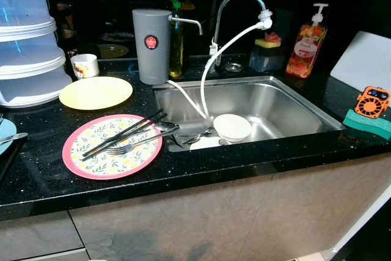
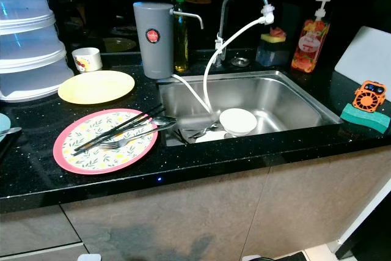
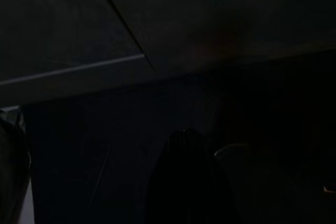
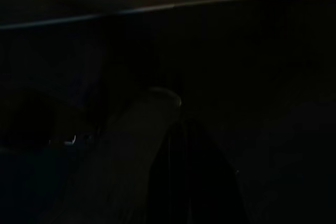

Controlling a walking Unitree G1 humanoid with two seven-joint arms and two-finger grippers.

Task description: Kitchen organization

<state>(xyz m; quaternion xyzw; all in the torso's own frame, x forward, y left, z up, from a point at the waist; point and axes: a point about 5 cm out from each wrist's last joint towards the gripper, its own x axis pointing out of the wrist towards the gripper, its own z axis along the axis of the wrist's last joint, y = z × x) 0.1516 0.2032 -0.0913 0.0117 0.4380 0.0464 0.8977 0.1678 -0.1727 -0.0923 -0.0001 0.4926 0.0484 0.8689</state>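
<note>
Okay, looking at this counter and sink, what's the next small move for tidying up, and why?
Probably raise the left end effector toward the pink-rimmed plate. Black chopsticks and a fork lie loose across it, poking over the sink edge, where a white bowl already sits. Both arms seem to hang idle in the dark.

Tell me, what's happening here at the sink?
Nothing is being handled at this moment. The robot is looking down at a black counter and a steel sink. A pink floral plate lies on the counter left of the sink, with black chopsticks and a fork across it. A plain yellow plate sits behind it. In the sink are a white bowl and some cutlery. Both wrist views are very dark, so the arms seem to hang idle.
</note>
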